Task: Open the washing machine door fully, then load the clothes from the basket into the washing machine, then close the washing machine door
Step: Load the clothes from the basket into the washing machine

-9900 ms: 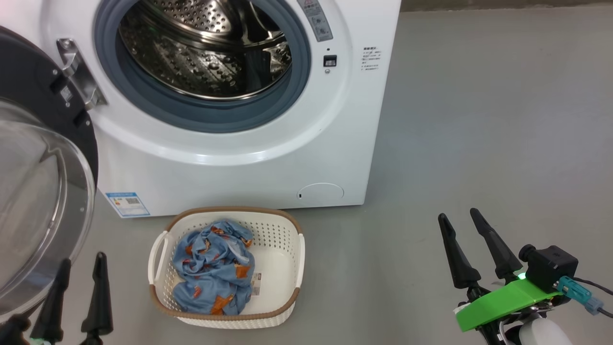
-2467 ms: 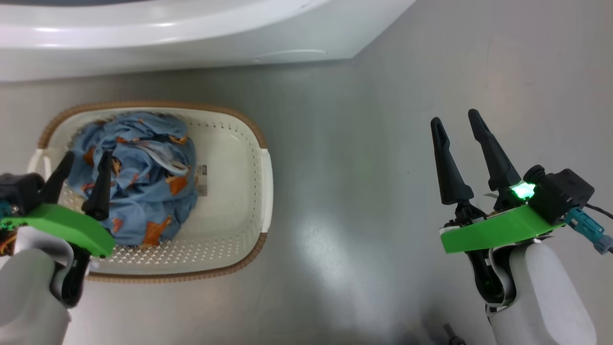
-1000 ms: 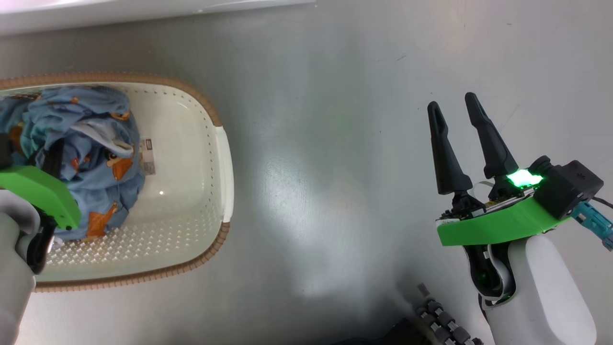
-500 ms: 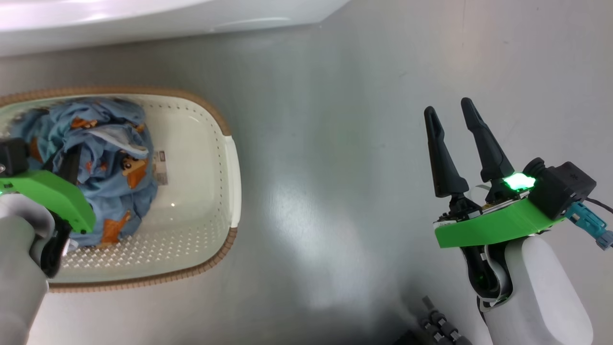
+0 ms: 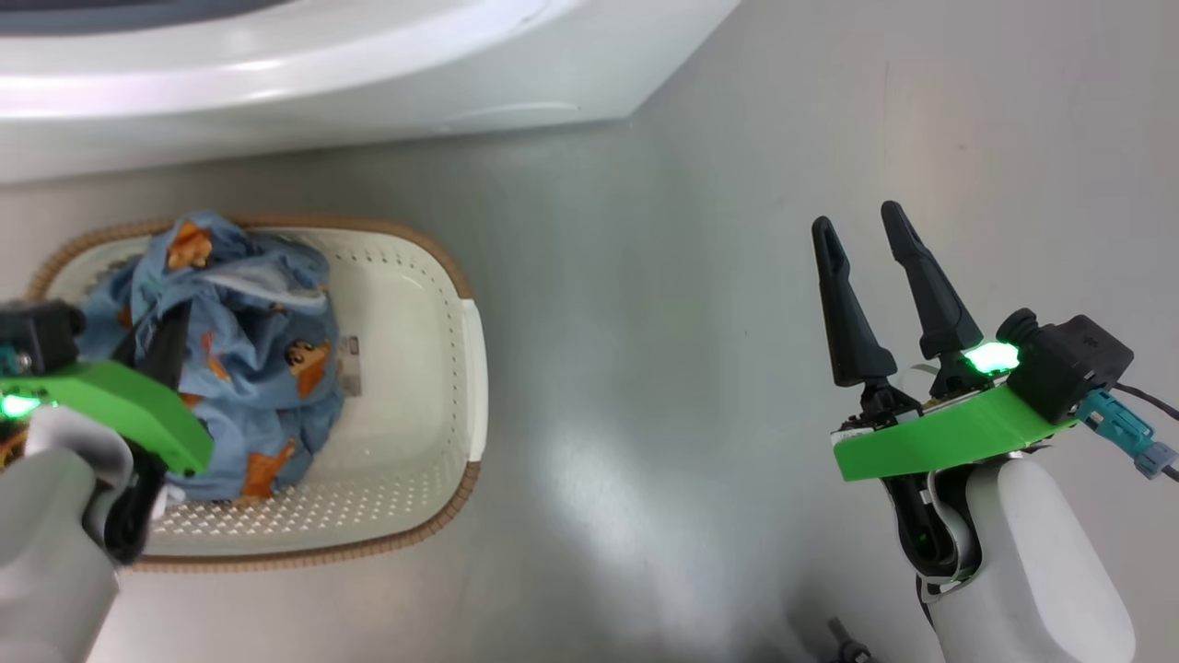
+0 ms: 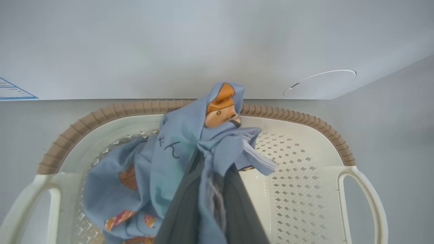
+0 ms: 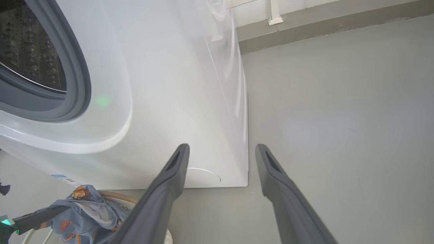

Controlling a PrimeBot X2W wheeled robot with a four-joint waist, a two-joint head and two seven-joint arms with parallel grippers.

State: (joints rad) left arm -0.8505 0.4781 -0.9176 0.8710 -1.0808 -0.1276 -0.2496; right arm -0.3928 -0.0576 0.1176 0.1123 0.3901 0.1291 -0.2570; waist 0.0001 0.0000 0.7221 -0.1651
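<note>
The left fingers (image 6: 181, 210) are closed tight on a raised fold of the clothes (image 5: 249, 368), whose bulk lies in the basket (image 5: 405, 442) on the floor (image 5: 645, 368), just before the washing machine (image 5: 368, 83). The right fingers (image 5: 843, 313) stand wide apart, holding nothing, above bare floor.

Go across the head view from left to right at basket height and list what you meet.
The left gripper, shut on the clothes → the basket, at its white side handle → bare grey floor → the right gripper, open.
</note>
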